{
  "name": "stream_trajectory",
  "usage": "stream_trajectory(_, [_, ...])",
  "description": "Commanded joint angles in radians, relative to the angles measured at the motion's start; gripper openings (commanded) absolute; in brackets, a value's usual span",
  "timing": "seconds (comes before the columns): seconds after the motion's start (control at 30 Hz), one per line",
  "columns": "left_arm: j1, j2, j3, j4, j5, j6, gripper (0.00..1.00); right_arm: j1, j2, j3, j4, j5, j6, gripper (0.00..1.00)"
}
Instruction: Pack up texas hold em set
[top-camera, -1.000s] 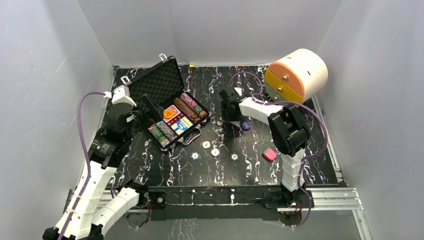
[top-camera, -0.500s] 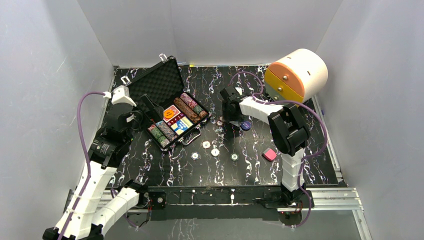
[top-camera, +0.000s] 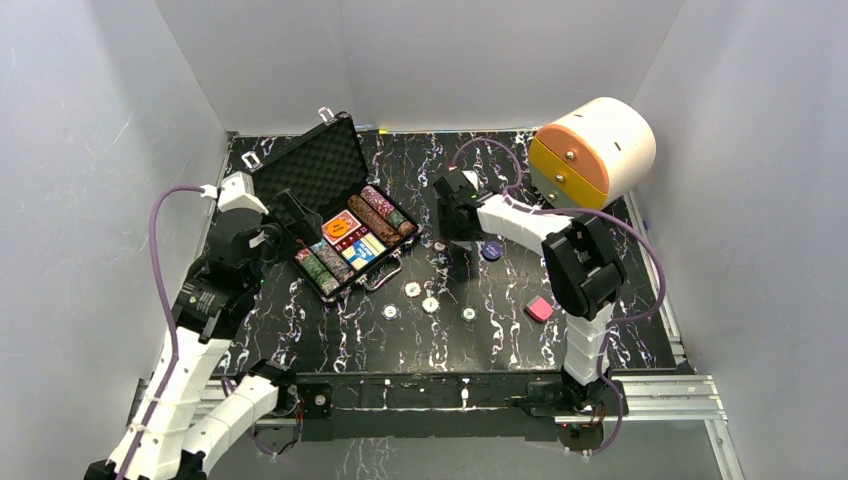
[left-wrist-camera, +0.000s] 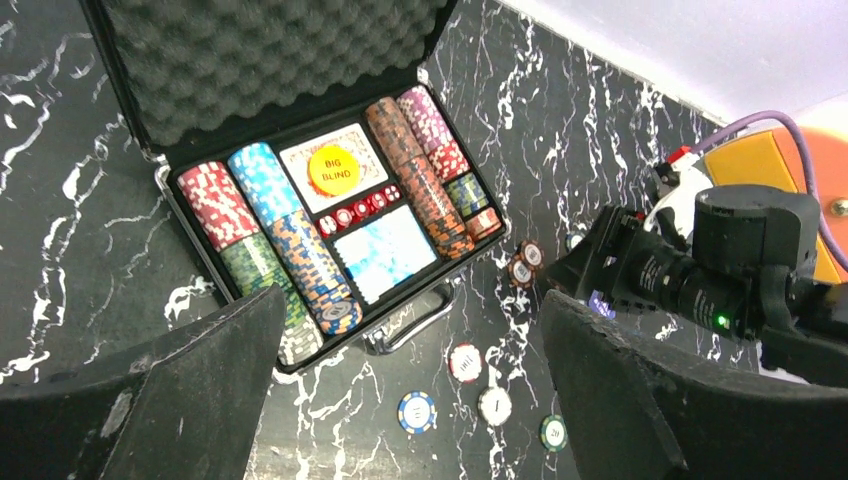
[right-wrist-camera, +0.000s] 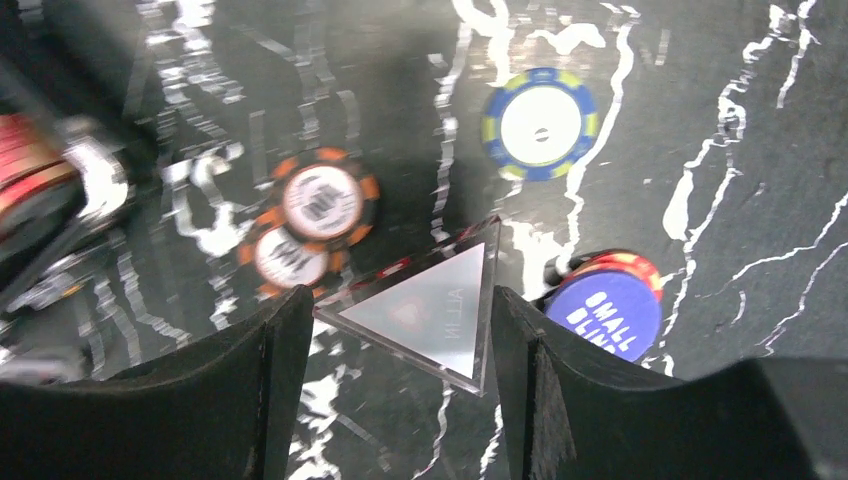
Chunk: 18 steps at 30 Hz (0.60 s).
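The black case (top-camera: 322, 165) lies open at the back left, its foam lid (left-wrist-camera: 270, 80) up, with rows of chips (left-wrist-camera: 270, 230) and an orange Big Blind button (left-wrist-camera: 333, 170) inside. My left gripper (left-wrist-camera: 410, 300) hangs open and empty over the case's left end. My right gripper (right-wrist-camera: 400, 300) is shut on a clear triangular "ALL IN" marker (right-wrist-camera: 430, 310), held just above the table. Under it lie a blue Small Blind button (right-wrist-camera: 605, 312), two orange chips (right-wrist-camera: 320, 200) and a blue-and-yellow chip (right-wrist-camera: 540, 122). Several loose chips (top-camera: 430, 304) lie in front of the case.
A large cream-and-orange cylinder (top-camera: 595, 150) stands at the back right, close behind the right arm. A small pink block (top-camera: 539, 309) lies on the marbled black table (top-camera: 330, 340) right of the loose chips. White walls enclose the table on three sides.
My right gripper has risen and drawn back a little toward the far left, carrying the triangle. The left arm has barely moved.
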<state>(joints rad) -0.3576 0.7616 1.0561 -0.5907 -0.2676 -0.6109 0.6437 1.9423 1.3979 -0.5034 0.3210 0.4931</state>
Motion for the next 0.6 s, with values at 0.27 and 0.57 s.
stream_trajectory(0.27, [-0.002, -0.073, 0.181, -0.010, -0.118, 0.118, 0.98, 0.306, 0.023, 0.268, 0.107, 0.006, -0.134, 0.60])
stream_trajectory(0.57, [-0.001, -0.082, 0.174, -0.030, -0.121, 0.107, 0.98, 0.364, 0.215, 0.509, 0.108, -0.065, -0.296, 0.59])
